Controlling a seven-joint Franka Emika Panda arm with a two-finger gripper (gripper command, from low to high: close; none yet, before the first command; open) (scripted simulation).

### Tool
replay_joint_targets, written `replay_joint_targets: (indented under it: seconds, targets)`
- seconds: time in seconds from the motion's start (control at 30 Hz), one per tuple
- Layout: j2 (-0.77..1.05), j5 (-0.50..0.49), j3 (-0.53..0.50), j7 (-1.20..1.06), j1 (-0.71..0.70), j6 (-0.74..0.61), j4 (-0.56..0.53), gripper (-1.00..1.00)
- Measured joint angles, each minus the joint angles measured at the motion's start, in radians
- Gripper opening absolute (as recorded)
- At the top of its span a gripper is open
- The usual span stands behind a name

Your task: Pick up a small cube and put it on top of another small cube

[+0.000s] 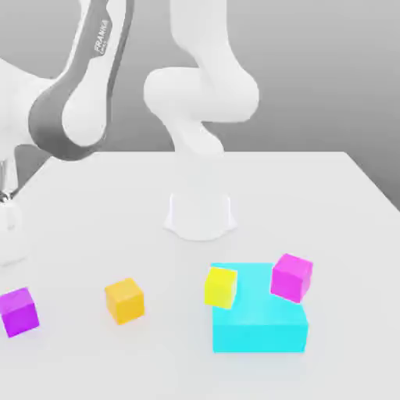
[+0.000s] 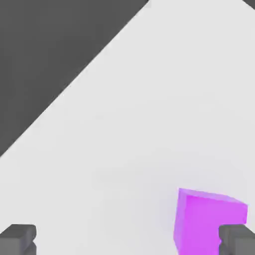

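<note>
White and matte, the counter (image 1: 94,234) runs back to a plain grey backdrop in the exterior view.

Nearest the camera, at the exterior view's far left, the small deep purple-violet cube (image 1: 18,311) sits flat on the counter, apart from everything else. In the hand view the same cube (image 2: 206,221) lies just inside one of the two dark fingertips (image 2: 19,239). The jaws (image 2: 127,240) are spread wide, with bare counter filling most of the gap between them, and they pinch nothing.

A little farther in, toward the middle, an orange-yellow cube (image 1: 125,300) rests on the counter, well apart from the purple one.

To the exterior view's right stands a much larger cyan block (image 1: 259,328). The small lemon-yellow cube (image 1: 221,287) is tilted against the block's upper left edge, touching it. A lighter pink-magenta cube (image 1: 291,276) is tipped over the block's far right corner, also in contact with it. The two small cubes are apart from each other.

Behind them, the arm's round white base (image 1: 200,212) stands on the counter near its middle. The white arm (image 1: 78,101) rises from it and bends across to the exterior view's left, above the purple cube's side of the counter.
</note>
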Motion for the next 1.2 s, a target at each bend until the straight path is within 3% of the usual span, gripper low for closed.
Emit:
replay_joint_targets:
  seconds: [0.2, 0.23, 0.47, 0.63, 0.8, 0.97, 1.2]
  targets:
    - [0.220, 0.139, 0.090, -0.092, -0.105, 0.142, 0.023, 0.00]
    - [0.244, 0.154, 0.108, -0.104, -0.120, 0.160, 0.028, -1.00]
    - [0.243, 0.151, 0.109, -0.101, -0.122, 0.160, 0.028, -1.00]
    - [0.084, 0.027, 0.027, -0.006, -0.061, 0.042, -0.008, -1.00]
    - [-0.069, 0.035, 0.131, 0.151, 0.064, -0.041, -0.066, -1.00]
    - [-0.218, 0.040, 0.224, 0.333, 0.277, -0.113, -0.128, -1.00]
    - [-0.414, 0.017, 0.406, 0.611, 0.411, -0.208, -0.216, -1.00]
